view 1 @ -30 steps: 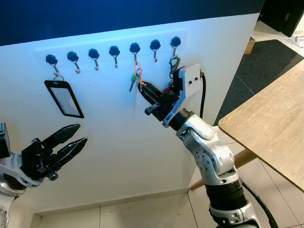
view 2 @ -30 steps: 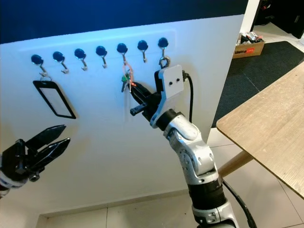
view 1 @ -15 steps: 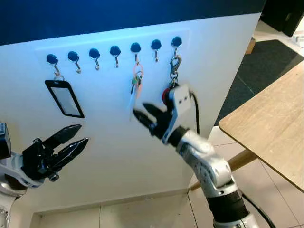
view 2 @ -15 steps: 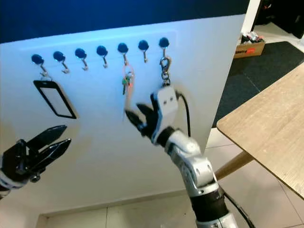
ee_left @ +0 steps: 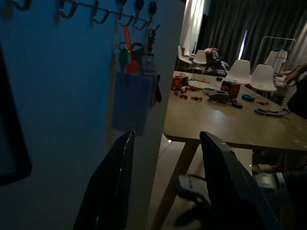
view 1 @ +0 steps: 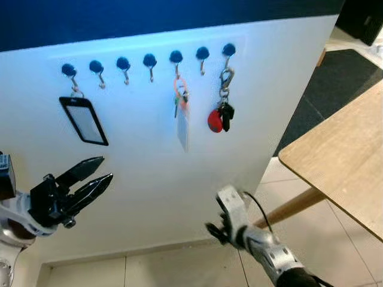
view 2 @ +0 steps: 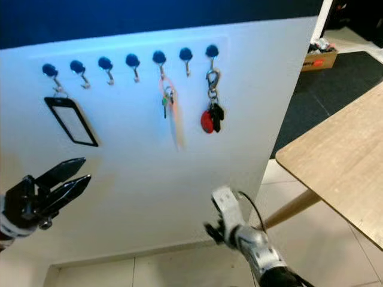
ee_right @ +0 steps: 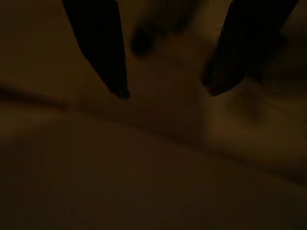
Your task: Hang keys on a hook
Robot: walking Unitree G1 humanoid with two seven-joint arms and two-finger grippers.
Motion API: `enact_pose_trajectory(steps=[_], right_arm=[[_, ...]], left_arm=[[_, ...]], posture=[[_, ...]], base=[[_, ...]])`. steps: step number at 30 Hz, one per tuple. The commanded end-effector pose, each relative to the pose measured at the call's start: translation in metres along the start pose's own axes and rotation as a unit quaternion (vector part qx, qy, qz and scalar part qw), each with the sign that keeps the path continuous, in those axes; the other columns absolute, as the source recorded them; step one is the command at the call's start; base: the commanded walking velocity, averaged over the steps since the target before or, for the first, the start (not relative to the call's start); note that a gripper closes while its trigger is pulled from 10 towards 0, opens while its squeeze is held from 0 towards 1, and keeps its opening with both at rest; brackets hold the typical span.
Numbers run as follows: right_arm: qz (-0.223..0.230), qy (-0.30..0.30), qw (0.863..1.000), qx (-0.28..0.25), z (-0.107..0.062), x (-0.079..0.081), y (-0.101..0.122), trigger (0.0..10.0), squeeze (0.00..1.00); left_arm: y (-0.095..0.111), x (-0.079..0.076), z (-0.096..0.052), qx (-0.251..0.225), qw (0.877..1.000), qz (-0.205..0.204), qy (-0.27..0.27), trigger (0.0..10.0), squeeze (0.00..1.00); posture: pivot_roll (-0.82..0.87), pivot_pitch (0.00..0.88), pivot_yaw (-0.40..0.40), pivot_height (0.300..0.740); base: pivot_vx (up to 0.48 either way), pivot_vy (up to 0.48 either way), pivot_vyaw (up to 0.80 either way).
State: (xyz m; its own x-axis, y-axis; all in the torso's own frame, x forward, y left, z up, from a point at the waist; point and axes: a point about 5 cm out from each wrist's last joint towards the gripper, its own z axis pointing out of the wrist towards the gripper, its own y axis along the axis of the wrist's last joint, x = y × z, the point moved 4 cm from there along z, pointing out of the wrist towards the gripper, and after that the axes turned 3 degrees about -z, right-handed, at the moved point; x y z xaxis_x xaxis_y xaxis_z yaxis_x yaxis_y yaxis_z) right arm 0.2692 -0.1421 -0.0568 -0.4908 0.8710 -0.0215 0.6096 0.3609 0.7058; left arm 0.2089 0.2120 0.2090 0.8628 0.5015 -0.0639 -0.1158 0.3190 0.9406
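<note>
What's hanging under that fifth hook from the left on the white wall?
Under the fifth hook hangs an orange ring with keys and a pale tag. The tag covers the wall behind it.

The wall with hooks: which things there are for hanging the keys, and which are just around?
For the job:
keys
hook
right gripper

Just around:
badge holder
red key fob
wooden table
left gripper
</note>
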Motion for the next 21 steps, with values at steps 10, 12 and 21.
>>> enact_pose_trajectory(steps=[10,12,21], right_arm=[[0.067,-0.094,0.964,0.240,-0.053,-0.003,-0.169,10.0,0.00],[0.068,-0.094,0.959,0.258,-0.058,0.000,-0.179,10.0,0.00],[0.050,-0.104,0.951,0.285,-0.069,-0.002,-0.194,10.0,0.00]], left_arm=[[0.003,0.001,-0.007,0.021,1.000,0.011,0.013,10.0,0.00],[0.000,0.002,-0.009,0.027,0.999,0.007,0.017,10.0,0.00],[-0.115,0.024,-0.065,0.231,0.955,-0.107,0.151,10.0,0.00]], posture=[[-0.08,0.045,0.042,0.740],[-0.08,0.040,0.044,0.740],[-0.08,0.031,0.061,0.740]], base=[[0.000,0.000,0.00],[0.000,0.000,0.00],[0.000,0.000,0.00]])
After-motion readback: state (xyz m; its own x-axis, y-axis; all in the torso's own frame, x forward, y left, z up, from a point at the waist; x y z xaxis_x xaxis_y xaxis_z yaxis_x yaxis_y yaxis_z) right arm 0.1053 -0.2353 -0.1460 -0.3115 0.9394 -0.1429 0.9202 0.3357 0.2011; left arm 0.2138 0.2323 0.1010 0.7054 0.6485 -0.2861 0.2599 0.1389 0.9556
